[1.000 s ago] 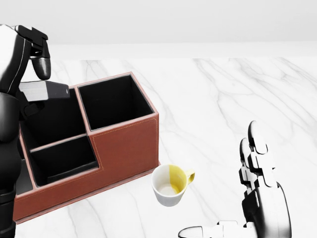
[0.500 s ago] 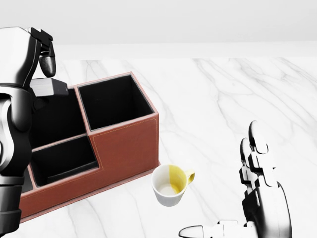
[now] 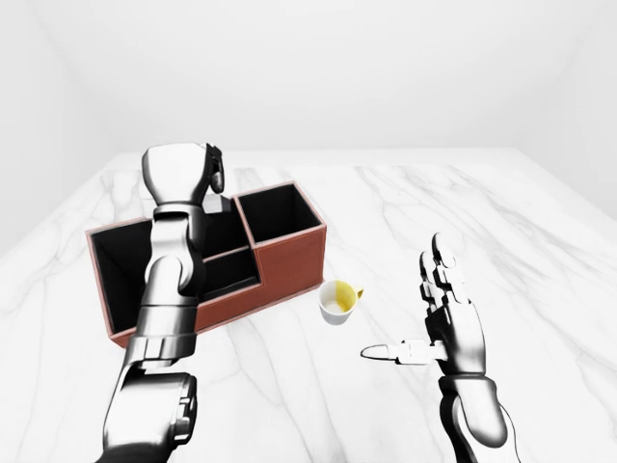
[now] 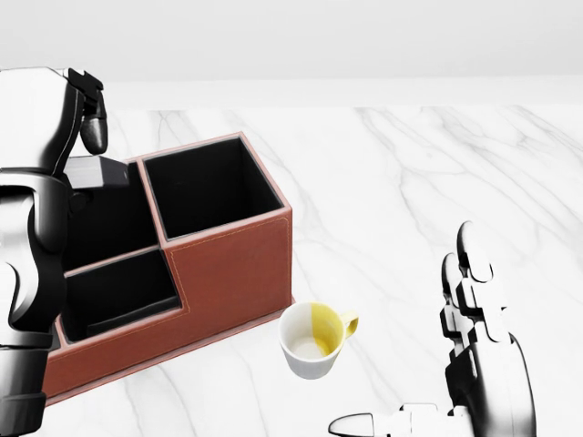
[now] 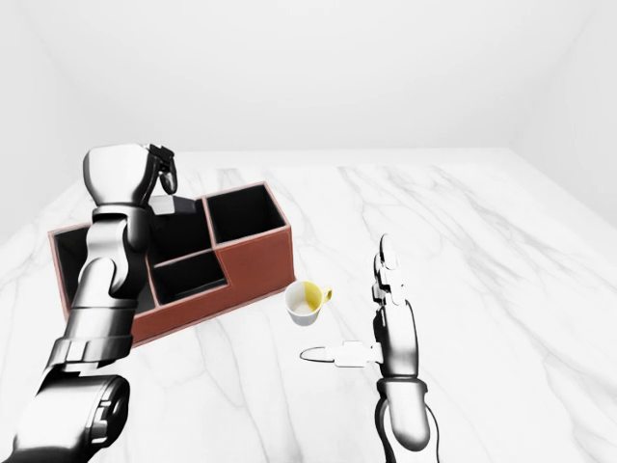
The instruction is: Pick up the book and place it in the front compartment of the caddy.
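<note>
The brown caddy [image 4: 232, 264] with black compartments stands on the marble table at the left of the head view. My left hand [image 4: 88, 127] is shut on the grey book [image 4: 98, 171] and holds it over the caddy's upper-left compartment, beside the tall square compartment [image 4: 209, 187]. The low compartment [image 4: 118, 291] lies below it in the view. My left forearm hides part of the book and the caddy's left side. My right hand [image 4: 414, 341] is open and empty, fingers upright, at the lower right.
A white cup with a yellow inside [image 4: 314, 339] stands on the table just right of the caddy's lower corner, between the caddy and my right hand. The marble tabletop [image 4: 437, 173] stretches to the right and top.
My left arm has shifted a little to the right and further into view, with the book still in the hand over the caddy. The right hand and cup have not moved.
</note>
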